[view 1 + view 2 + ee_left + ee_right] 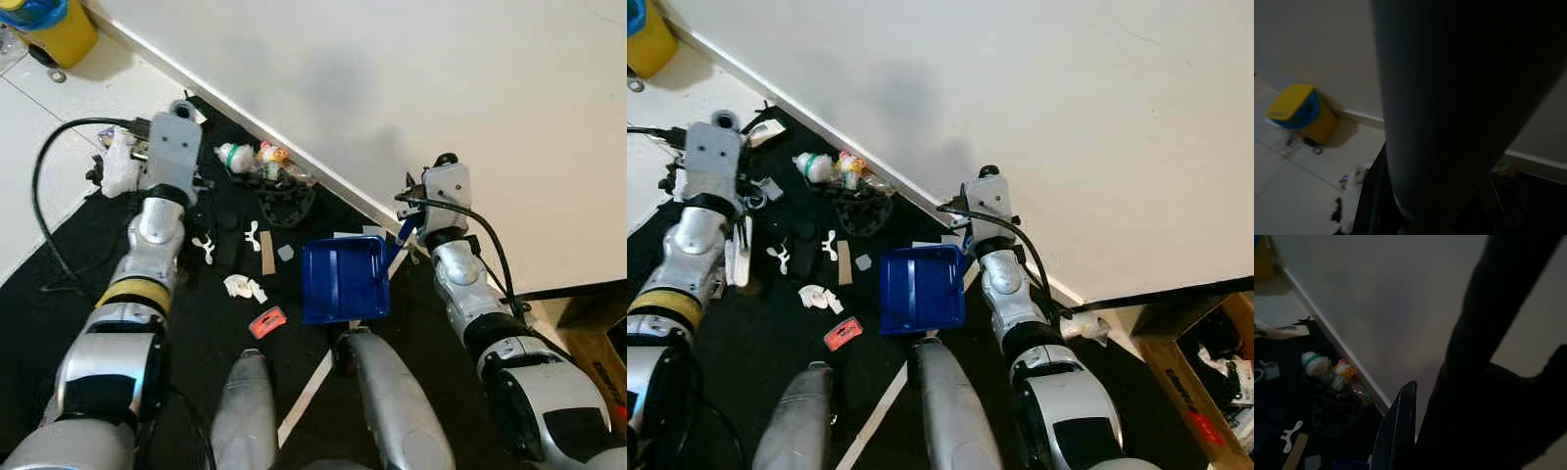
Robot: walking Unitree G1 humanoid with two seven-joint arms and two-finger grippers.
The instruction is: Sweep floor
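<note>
A blue dustpan (343,279) rests on the black mat (59,294) near the wall, its mouth towards the litter. Its handle runs up into my right gripper (409,231), which is shut on it; the pan's edge (1398,426) shows beside a dark finger (1484,357). My left gripper (178,196) hangs over the mat's left part, above scattered litter: white scraps (243,287), a red piece (266,321), a cardboard strip (266,253). A white elongated thing (733,257) lies on the mat, seen beside my left forearm. In the left wrist view a broad grey cylinder (1449,107) stands close up.
Against the white skirting (323,186) lie a green-banded bottle (233,155), coloured wrappers (270,153) and a black mesh object (286,201). A yellow bin (61,31) with a blue liner stands far left on pale tiles. A cardboard box (1205,392) sits at the right.
</note>
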